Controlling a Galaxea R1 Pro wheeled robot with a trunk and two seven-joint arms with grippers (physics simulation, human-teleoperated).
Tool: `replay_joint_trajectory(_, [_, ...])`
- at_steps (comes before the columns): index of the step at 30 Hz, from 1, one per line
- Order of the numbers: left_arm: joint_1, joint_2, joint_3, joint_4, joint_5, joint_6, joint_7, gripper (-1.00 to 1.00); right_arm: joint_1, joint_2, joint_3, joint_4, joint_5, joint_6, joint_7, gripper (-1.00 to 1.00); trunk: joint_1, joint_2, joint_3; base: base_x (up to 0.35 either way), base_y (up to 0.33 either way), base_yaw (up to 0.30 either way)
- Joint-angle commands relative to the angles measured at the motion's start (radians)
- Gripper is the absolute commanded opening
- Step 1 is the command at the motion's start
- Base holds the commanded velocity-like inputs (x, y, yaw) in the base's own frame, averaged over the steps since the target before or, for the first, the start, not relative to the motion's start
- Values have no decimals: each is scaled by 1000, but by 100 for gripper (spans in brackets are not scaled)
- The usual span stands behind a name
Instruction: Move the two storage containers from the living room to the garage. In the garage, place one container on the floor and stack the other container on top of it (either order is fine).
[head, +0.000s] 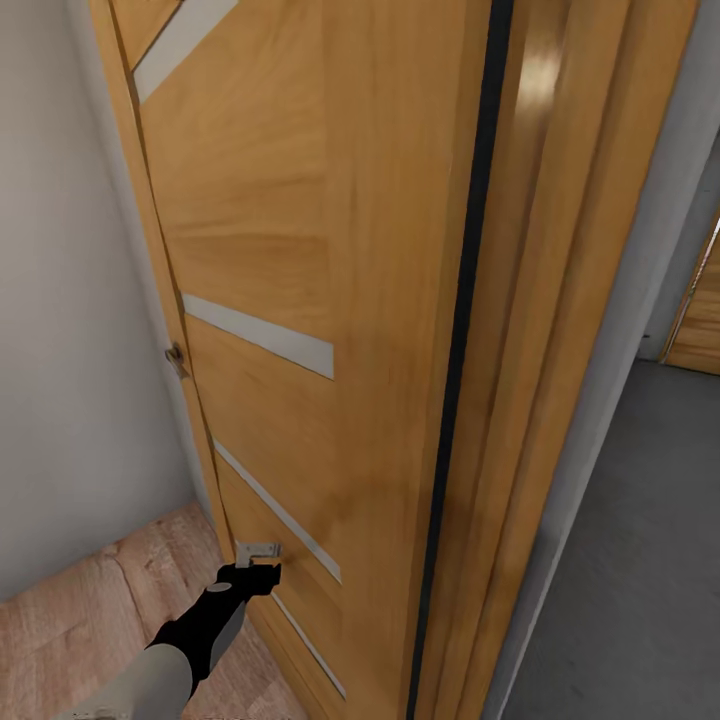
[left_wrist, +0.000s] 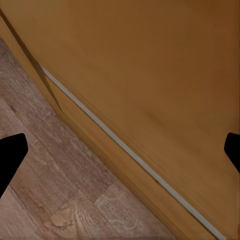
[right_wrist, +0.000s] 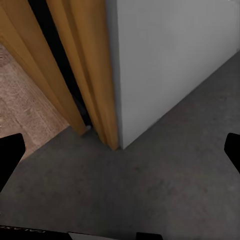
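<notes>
The left hand (head: 255, 573) is hanging released beside the wooden door (head: 330, 250); the right hand (right_wrist: 120, 150) is hovering released over the concrete floor (right_wrist: 150, 190).

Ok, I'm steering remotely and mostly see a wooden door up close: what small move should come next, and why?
Probably ease the base to the right, toward the dark grey floor. The wooden door stands edge-on just ahead, and the left gripper hangs close to its lower panel above the wood plank floor. Both grippers look open and empty, with no container in sight, so clearing the door frame comes first.
</notes>
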Motion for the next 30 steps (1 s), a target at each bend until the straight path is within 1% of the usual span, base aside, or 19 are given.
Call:
replay_joint_trajectory(1, [-19, -89, 4, -37, -2, 4, -7, 100, 0, 0, 0, 1, 1, -4, 1, 100, 0, 0, -1, 0, 0, 212])
replay_joint_trajectory(17, [-19, -84, 4, -37, -2, 4, -7, 100, 0, 0, 0, 1, 1, -4, 1, 100, 0, 0, -1, 0, 0, 251])
replay_joint_trajectory(20, [-19, -73, 6, -36, -2, 3, -7, 100, 0, 0, 0, 1, 1, -4, 1, 100, 0, 0, -1, 0, 0, 256])
replay_joint_trajectory(21, [-19, -62, 9, -36, -1, 3, -7, 100, 0, 0, 0, 1, 1, -4, 1, 100, 0, 0, -1, 0, 0, 256])
replay_joint_trajectory(23, [-19, -50, 22, -35, 0, 2, -9, 100, 0, 0, 0, 1, 1, -4, 1, 100, 0, 0, -1, 0, 0, 256])
replay_joint_trajectory(25, [-19, -44, 38, -34, -1, -1, -12, 100, 0, 0, 0, 1, 1, -4, 1, 100, 0, 0, -1, 0, 0, 256])
replay_joint_trajectory(30, [-19, -40, 44, -34, -3, -3, -14, 100, 0, 0, 0, 1, 1, -4, 1, 100, 0, 0, -1, 0, 0, 256])
